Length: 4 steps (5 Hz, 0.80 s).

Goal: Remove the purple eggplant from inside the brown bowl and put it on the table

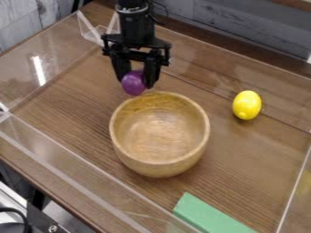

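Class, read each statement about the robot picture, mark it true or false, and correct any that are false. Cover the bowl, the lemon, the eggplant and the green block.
1. The brown bowl has nothing inside it. True.
2. The eggplant lies at the bottom of the bowl. False: it is outside the bowl, between the fingers of the end effector.
3. The yellow lemon sits on the table, apart from the bowl. True.
4. The green block is inside the bowl. False: it lies on the table near the picture's bottom edge.
5. The end effector is gripping the lemon. False: it has the purple eggplant.
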Available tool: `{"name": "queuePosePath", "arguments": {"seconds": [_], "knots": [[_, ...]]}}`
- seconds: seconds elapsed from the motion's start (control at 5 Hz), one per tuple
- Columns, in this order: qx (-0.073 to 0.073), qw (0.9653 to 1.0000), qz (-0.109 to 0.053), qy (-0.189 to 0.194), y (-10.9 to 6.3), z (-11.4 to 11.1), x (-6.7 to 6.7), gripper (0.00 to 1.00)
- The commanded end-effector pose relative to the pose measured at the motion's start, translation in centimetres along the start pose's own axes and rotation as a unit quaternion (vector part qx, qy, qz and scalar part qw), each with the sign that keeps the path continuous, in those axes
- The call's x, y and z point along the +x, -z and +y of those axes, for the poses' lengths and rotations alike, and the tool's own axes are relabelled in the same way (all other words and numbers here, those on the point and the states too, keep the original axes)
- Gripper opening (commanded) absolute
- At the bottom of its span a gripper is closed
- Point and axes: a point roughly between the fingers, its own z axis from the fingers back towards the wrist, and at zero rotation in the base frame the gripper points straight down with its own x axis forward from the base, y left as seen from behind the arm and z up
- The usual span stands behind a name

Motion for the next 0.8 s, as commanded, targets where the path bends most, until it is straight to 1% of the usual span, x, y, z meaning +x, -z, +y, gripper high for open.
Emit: {"name": "queuePosePath", "arguments": {"seconds": [0.0,0.2,0.6], "knots": [[0.004,0.9997,-0.025,-0.006,-1.0,0.1,1.0,0.0],[0.005,0.9997,-0.023,-0.01,-0.5,0.2,1.3,0.0],[0.009,0.9996,-0.016,-0.02,-0.1,1.7,0.5,0.0]]}}
